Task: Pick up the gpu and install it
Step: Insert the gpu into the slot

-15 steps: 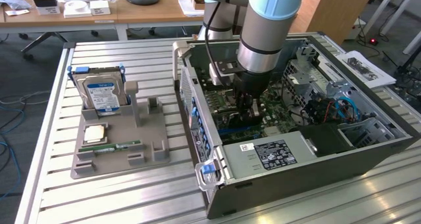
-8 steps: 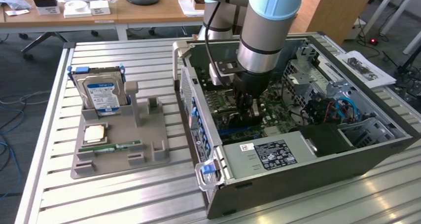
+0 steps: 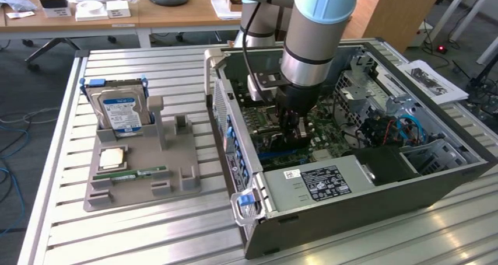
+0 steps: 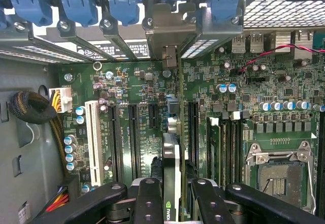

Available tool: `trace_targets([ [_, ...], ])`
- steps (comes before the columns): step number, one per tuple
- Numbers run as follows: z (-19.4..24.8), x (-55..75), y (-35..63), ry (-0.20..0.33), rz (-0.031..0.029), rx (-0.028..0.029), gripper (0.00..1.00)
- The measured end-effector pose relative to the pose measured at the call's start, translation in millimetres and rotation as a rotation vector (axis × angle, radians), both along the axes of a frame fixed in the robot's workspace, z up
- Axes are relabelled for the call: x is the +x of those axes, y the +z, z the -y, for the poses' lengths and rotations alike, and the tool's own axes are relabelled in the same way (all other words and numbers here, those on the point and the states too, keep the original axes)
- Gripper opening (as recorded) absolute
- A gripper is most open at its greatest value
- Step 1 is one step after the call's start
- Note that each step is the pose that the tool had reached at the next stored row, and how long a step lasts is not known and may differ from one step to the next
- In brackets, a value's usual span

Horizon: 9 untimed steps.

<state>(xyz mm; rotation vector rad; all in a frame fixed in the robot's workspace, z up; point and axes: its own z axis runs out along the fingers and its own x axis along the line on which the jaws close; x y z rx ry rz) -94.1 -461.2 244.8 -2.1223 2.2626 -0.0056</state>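
Slatted metal counter [image 3: 155, 230], open computer case [image 3: 350, 218] toward the exterior view's right edge, tool [image 4: 175, 191] inside it, clamped on the gpu [image 4: 171, 153], card edge-on between motherboard [image 4: 284, 82] slots

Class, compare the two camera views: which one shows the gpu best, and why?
The wrist view. There the gpu stands edge-on over the motherboard, clamped in the gripper. In the exterior view the arm reaching into the computer case covers it almost fully.
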Motion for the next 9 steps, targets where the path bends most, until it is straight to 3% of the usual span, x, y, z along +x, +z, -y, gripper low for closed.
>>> trace_targets([
  [9, 0.0, -0.1, 2.2, 0.0, -0.0001, 0.0002, 0.27],
])
